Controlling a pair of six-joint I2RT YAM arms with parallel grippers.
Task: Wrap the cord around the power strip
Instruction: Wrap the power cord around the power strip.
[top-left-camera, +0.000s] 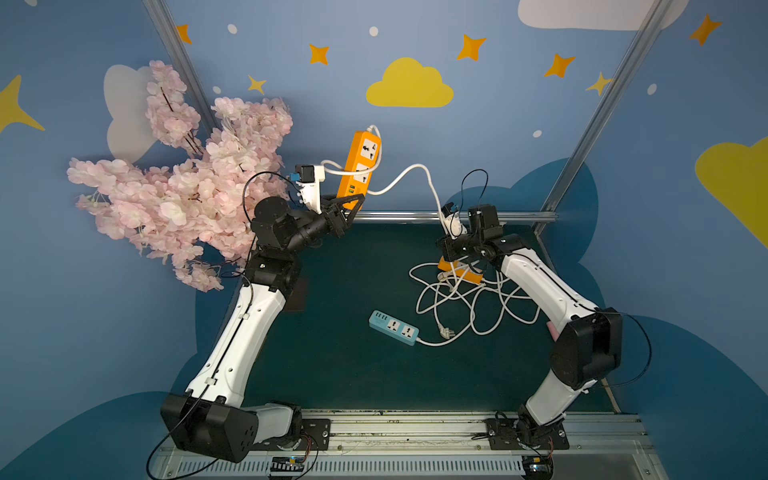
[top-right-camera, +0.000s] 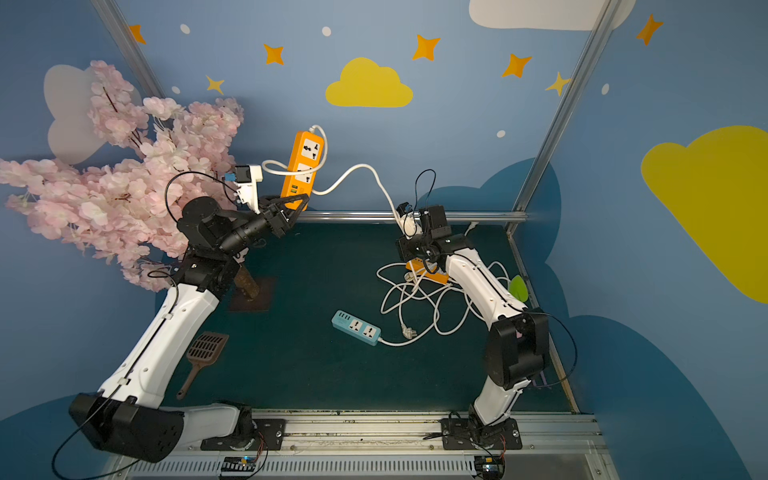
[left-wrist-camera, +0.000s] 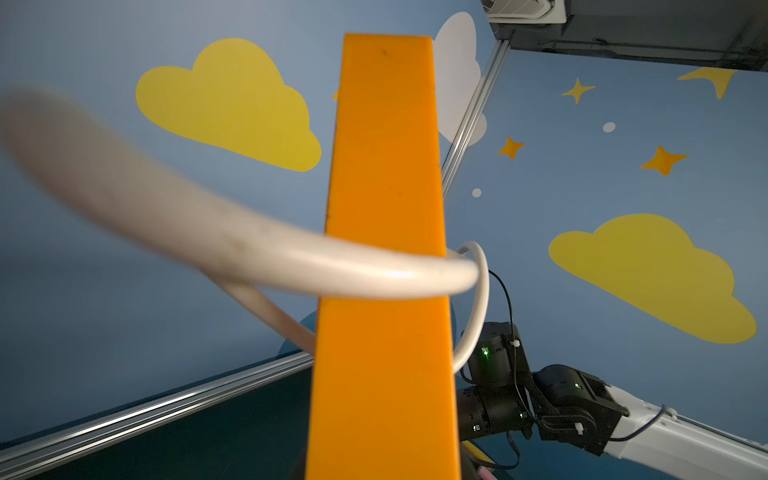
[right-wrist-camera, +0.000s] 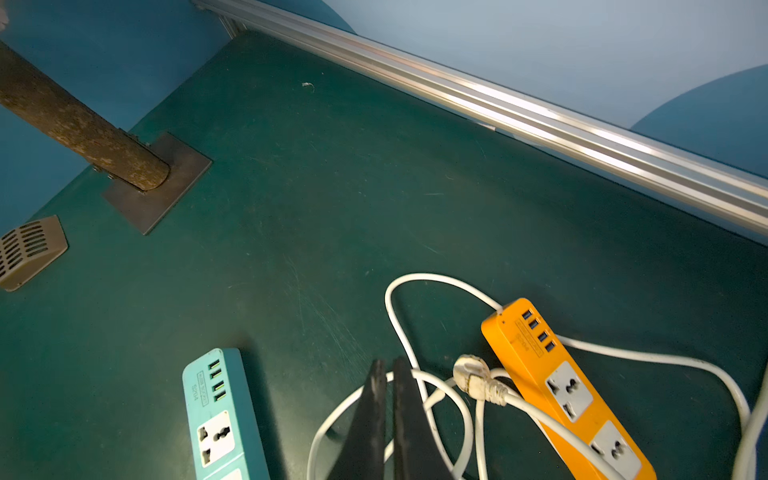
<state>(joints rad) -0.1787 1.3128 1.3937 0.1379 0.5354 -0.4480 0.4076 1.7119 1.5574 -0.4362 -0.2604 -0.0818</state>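
Note:
My left gripper (top-left-camera: 353, 205) is shut on the lower end of an orange power strip (top-left-camera: 361, 166), holding it upright in the air near the back wall. In the left wrist view the strip's plain back (left-wrist-camera: 382, 249) fills the middle and hides my fingers. Its white cord (top-left-camera: 409, 170) leaves the top end, loops once around the body (left-wrist-camera: 332, 266) and arcs right and down past my right wrist. My right gripper (right-wrist-camera: 386, 370) is shut above the table. A cord loop shows behind its tips, and I cannot tell whether it is pinched.
A second orange strip (top-left-camera: 459, 268) and a blue strip (top-left-camera: 394, 327) lie on the green table amid a tangle of white cords (top-left-camera: 469, 299) with a plug (right-wrist-camera: 471, 376). A pink blossom tree (top-left-camera: 178, 178) stands at the left, a brown scoop (top-right-camera: 203, 353) beside my left arm.

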